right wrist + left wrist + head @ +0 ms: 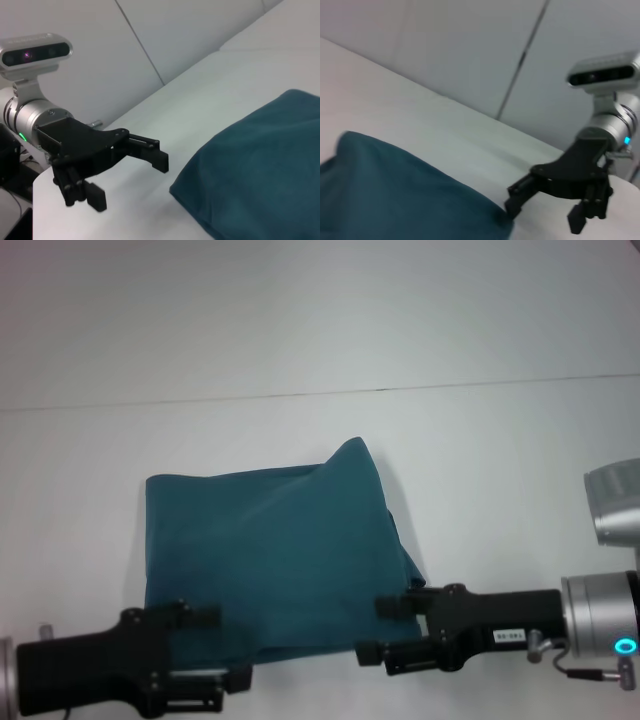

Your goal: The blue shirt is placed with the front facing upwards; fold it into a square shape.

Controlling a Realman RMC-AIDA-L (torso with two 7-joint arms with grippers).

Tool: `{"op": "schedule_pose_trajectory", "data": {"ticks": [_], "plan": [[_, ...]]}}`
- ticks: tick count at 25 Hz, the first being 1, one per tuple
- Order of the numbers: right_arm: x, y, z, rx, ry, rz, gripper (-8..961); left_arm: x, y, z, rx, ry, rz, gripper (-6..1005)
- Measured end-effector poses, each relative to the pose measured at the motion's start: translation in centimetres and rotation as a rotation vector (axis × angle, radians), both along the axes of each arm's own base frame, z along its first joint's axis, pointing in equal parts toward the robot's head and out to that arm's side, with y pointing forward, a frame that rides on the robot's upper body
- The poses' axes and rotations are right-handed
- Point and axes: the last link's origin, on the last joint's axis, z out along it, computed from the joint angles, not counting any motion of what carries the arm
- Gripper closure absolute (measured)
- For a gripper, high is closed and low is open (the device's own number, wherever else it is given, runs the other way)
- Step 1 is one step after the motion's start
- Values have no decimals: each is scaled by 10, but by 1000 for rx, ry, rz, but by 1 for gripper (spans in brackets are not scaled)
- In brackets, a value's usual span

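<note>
Head view is showing us the blue shirt [270,560] lying on the white table [320,440] as a compact, roughly square bundle of several layers, plain side up; we are seeing no print or collar. One far corner is peaking upward and a dark edge is sticking out along the side nearer the right fingers, so the outline is not quite clean.

We are noting the left gripper [205,645] at the near left corner of the bundle. Its upper finger is lying over the cloth's near edge and its lower finger is sitting just off it; the fingers are standing apart and we are seeing no fabric pinched. The right wrist view is confirming this: left gripper [130,172] spread, cloth [260,170] just beyond its fingertips.

The right gripper [385,630] is sitting at the near right corner, likewise spread, its upper fingertip hovering above the edge; the left wrist view is showing right gripper [545,207] empty beside the cloth [405,195].

We are judging the garment light, limp and prone to sagging or unfolding if lifted at one point. Any further hold should be taken at a corner, through all layers, both sides together.
</note>
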Motion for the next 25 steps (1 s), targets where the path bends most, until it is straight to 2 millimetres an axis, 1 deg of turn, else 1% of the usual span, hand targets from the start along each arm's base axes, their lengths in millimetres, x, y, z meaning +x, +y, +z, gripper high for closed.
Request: {"op": "schedule_pose_trajectory", "data": {"ticks": [7,14,25], "plan": [[0,-1,-4,-17,3,-9,41,4,-1,-6,-35,14,-33,50],[-1,-1,-5,-19,5,-15,42,1,-5,-8,-29,21,-48,50],[-1,-1,-5,-19,11,-18,41,-1,-6,-9,-35,4,-5,50]]}}
